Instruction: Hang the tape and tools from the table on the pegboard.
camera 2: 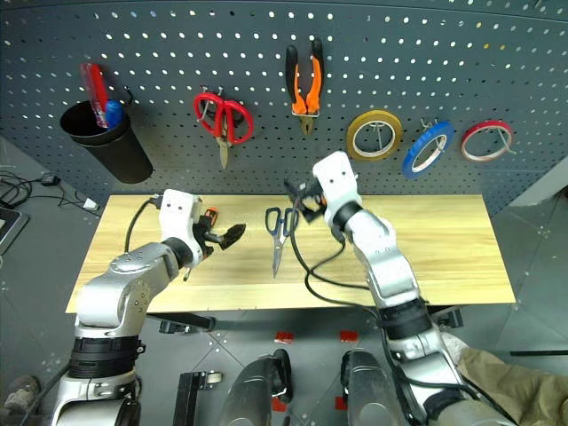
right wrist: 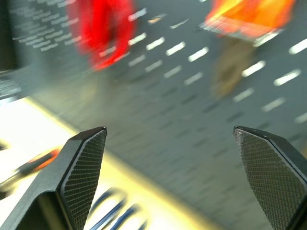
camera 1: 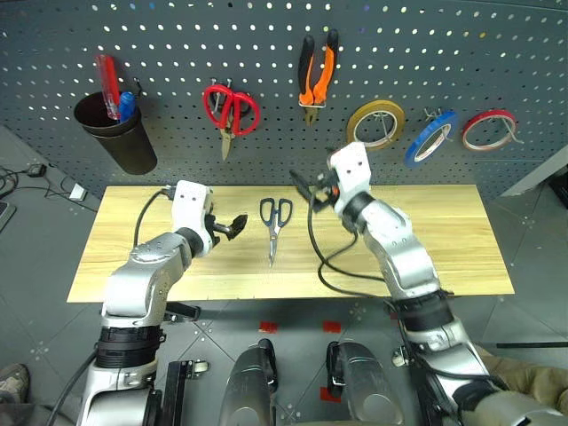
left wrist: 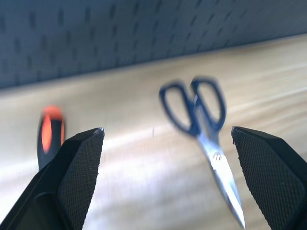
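Dark-handled scissors (camera 1: 273, 232) lie on the table (camera 1: 426, 240), blades toward its near edge. My left gripper (camera 1: 232, 226) hovers open just left of them, with nothing between its fingers (left wrist: 79, 163). Beside that gripper lies the screwdriver (left wrist: 50, 136), its orange-and-black handle largely hidden behind the gripper in the head views. My right gripper (camera 1: 304, 188) hangs open and empty above the table, right of the scissors' handles, facing the pegboard (camera 1: 177, 53). On the pegboard hang the orange-and-black pliers (camera 1: 310, 93) and the blue tape (camera 1: 413, 157).
Red-handled scissors (camera 1: 231, 108) hang left of the pliers. A yellow tape ring (camera 1: 359, 115) and a red one (camera 1: 490, 116) flank the blue tape. A black cup (camera 1: 120, 138) holding red and blue items hangs at the far left. My right arm's cable (camera 1: 324, 266) drapes over the table.
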Controlling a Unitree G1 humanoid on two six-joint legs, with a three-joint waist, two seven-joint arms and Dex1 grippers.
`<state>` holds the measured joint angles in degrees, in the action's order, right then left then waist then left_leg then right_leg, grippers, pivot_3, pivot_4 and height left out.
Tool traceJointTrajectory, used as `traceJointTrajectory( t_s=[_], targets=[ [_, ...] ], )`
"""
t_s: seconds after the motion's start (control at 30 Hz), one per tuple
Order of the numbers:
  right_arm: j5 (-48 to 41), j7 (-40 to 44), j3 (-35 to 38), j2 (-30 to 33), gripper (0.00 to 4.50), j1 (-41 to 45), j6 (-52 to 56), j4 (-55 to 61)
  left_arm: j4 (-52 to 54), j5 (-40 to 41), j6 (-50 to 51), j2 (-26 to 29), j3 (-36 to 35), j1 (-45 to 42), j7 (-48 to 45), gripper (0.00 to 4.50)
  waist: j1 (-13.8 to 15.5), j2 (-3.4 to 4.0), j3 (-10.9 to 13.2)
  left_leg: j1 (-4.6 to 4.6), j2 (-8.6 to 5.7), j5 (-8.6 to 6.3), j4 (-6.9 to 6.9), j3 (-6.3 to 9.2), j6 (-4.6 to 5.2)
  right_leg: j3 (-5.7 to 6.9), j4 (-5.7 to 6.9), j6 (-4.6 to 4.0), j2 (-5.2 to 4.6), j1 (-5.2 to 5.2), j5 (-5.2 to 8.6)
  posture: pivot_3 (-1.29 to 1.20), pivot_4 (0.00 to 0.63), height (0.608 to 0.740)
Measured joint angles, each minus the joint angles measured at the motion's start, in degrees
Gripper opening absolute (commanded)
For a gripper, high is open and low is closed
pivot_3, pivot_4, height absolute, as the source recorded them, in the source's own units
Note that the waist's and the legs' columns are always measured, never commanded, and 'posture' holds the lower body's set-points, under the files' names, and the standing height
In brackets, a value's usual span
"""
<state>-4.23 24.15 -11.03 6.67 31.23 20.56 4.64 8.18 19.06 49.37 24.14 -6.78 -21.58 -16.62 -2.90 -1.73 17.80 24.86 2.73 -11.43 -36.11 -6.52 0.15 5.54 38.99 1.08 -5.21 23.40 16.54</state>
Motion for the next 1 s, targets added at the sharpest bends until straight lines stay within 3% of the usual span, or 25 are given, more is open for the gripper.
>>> traceJointTrajectory(
  t_s=[0.2, 0.47, 0.87, 1.0],
  targets=[
    [-4.3, 7.4, -2.7, 7.2, 4.5, -9.0, 9.7, 9.5, -6.2, -3.8, 0.9, -5.9, 3.2, -0.9, 5.4, 4.47, 0.4, -0.04, 0.0, -0.03, -0.01, 0.0, -0.06, 0.06, 0.01, 0.06, 0.04, -0.02, 0.0, -0.05, -0.02, -0.12, 0.32, 0.74],
    [-6.1, 8.6, -4.3, 8.5, 4.5, -10.6, 13.8, 14.0, -22.5, -8.2, -4.2, -16.5, 4.2, -9.5, 13.1, 4.47, 0.7, -0.15, 0.0, -0.03, -0.02, 0.0, -0.09, 0.08, 0.01, 0.11, 0.01, -0.02, 0.0, -0.08, -0.03, -0.13, 0.326, 0.74],
    [-9.5, 7.0, -2.2, 6.7, 4.5, -10.7, 19.8, 14.5, -38.4, -13.5, -7.4, -16.5, 10.3, -17.8, 8.0, 4.47, 0.4, -0.15, 0.0, -0.04, -0.01, 0.0, -0.08, 0.07, 0.01, 0.13, 0.01, -0.01, 0.01, -0.09, -0.02, -0.14, 0.328, 0.74],
    [-10.6, 6.7, -1.5, 6.7, 4.5, -10.7, 21.6, 15.6, -42.1, -14.0, -8.2, -16.5, 9.8, -19.8, 7.1, 3.63, 0.4, -0.16, 0.0, -0.08, -0.02, 0.0, -0.1, 0.08, 0.01, 0.12, 0.01, -0.01, -0.01, -0.14, -0.02, -0.15, 0.326, 0.74]
  ],
)
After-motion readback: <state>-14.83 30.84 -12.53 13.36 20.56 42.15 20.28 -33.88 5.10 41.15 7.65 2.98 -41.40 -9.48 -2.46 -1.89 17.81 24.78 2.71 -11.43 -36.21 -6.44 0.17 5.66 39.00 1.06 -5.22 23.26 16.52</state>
